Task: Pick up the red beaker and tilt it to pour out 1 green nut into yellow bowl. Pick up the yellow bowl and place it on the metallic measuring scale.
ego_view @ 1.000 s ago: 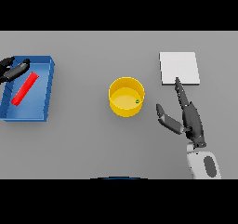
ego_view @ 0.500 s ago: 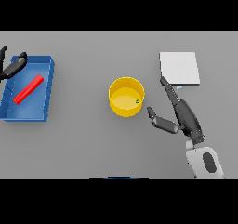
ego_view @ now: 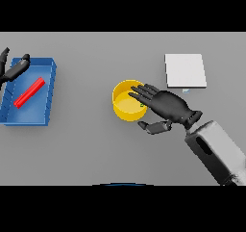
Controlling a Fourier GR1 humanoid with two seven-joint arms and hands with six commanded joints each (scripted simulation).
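Left hand [ego_view: 10,70]: at the table's [ego_view: 86,149] left edge, over the far left corner of the blue tray [ego_view: 33,115]. Fingers loosely spread, holding nothing; part of the hand is cut off by the view's edge.

Blue tray: sits near the left edge of the table. The red beaker [ego_view: 30,92] lies on its side inside it, slanted, across the tray's middle. It is apart from the left hand.

Yellow bowl [ego_view: 126,105]: upright, about mid-table, a little right of centre. A small green spot shows inside near the right rim, mostly hidden under the fingers; I cannot tell its shape.

Right hand [ego_view: 168,106]: reaches in from the lower right, palm down. Fingers [ego_view: 140,91] extended and only slightly spread over the right part of the bowl's rim. The thumb [ego_view: 154,127] is bent and sits just beside the bowl's near right wall. Whether fingers or thumb touch the bowl I cannot tell.

Metallic measuring scale [ego_view: 185,70]: pale square plate toward the far right of the table, apart from the bowl and just beyond the right hand.
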